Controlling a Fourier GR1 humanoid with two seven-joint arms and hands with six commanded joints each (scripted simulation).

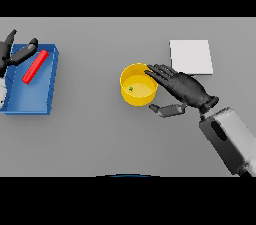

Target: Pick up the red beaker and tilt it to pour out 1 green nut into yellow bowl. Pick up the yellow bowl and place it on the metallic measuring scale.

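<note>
Head view: grey table (100, 139), yellow bowl (138, 84) near the middle, upright, one small green nut (131, 88) lying inside on its floor, left of centre. Right hand (182, 89) comes in from lower right, palm just right of the bowl; fingers (159, 71) straight and spread, their tips over or at the bowl's right rim, can't tell if touching. Thumb (167, 110) sticks out left, below the bowl's lower right edge, apart from the wall. Nothing pinched, hand not closed round the bowl. White and grey forearm (227, 136) runs off to the lower right corner.

Metallic measuring scale (191, 57) shows as a flat white square behind the right hand, upper right of the bowl, near but not touching it.

Far left: blue tray (50, 89) with the red beaker (35, 67) lying on its side inside, slanted, upper part of the tray. Left hand (20, 53) at the tray's upper left corner, dark fingers reaching over the rim just beside the beaker's upper end; fingers look loosely straight, not wrapped on the beaker. Bowl and tray well apart
</note>
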